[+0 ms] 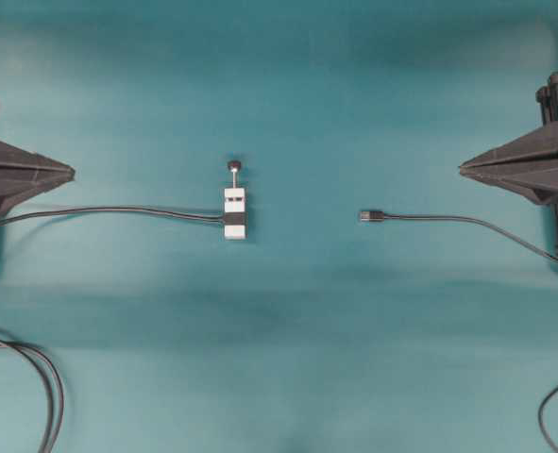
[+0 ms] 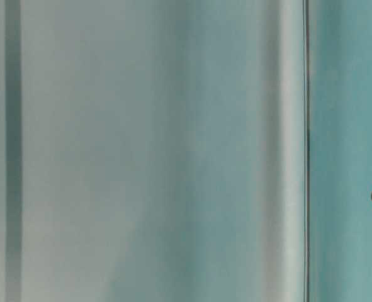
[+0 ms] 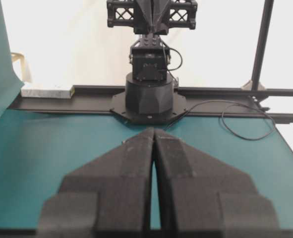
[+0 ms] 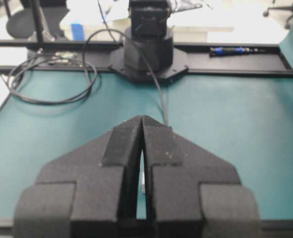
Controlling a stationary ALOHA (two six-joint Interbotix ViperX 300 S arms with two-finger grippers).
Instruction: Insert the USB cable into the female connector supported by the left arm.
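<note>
Both pairs pressed together, empty: left gripper at the table's left edge, right gripper at the right. Between them, mid-table and apart, female connector and USB cable plug, probably staged for pickup.

A matt teal covering with a cloth-like look lies smooth over the counter, where the female connector shows a white plastic-looking block with a black band. The USB cable ends in a dull silvery metal plug. Fingers of the left tool carry rough, grainy black pads, as do those of the right tool.
</note>
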